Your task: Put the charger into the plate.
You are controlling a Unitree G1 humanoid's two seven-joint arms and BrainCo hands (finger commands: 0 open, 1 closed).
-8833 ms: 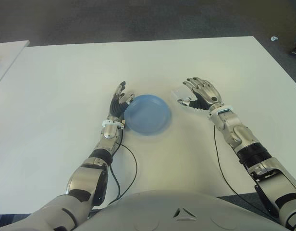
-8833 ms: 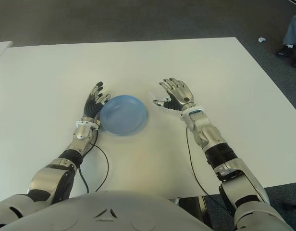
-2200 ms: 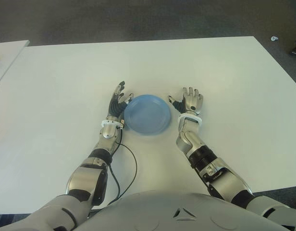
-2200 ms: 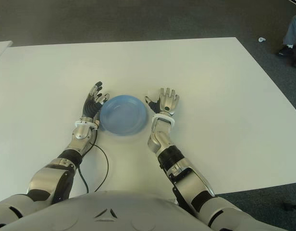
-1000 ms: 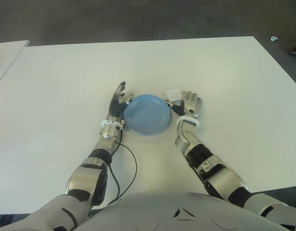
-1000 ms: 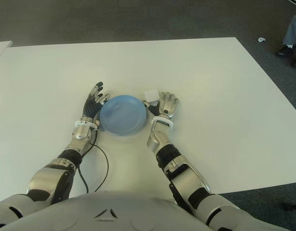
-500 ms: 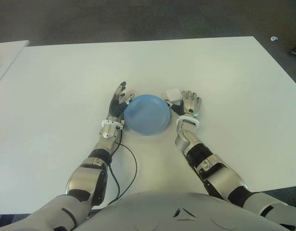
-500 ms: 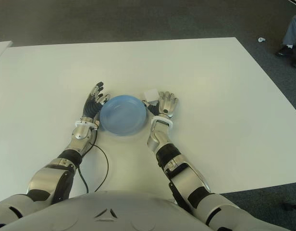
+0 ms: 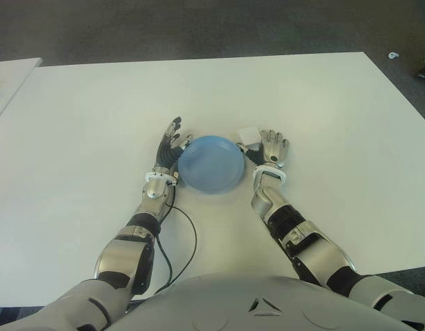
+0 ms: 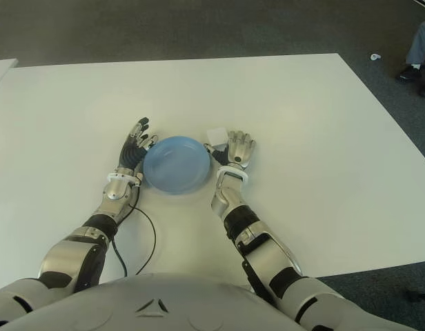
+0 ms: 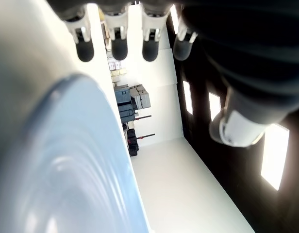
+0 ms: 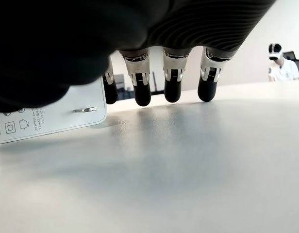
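so the charger [image 9: 249, 134] isn't in the plate [image 9: 211, 164] yet. it's sitting on the white worktop [image 9: 323, 103], just beside the plate's far-right rim, and the dish itself is empty. i'd call this the very start of the pick-up step: nothing is gripped.

the right robot hand [image 9: 270, 149] is low over the worktop just right of the plate, palm down, fingers [image 12: 172, 77] stretched out and apart, holding nothing. in its wrist view the charger is right next to the thumb side of the hand, very close, but i can't tell if they're actually touching. the left robot hand [image 9: 170, 147] shows at the plate's left edge, fingers spread and empty; it looks like it might be steadying the dish, though contact isn't clear.

next move, as i read it: the right hand has to shift toward the charger, curl thumb and fingers around its sides, lift, and carry it the short hop over the rim.

materials: the charger is a small white blocky cube, smooth hard plastic, with printed markings and a metal prong showing on one face. flat sides should pinch fine but may be slippery. the plate is round, shallow, light blue, glossy plastic-looking, probably light enough to slide if bumped. the worktop is plain matte white.
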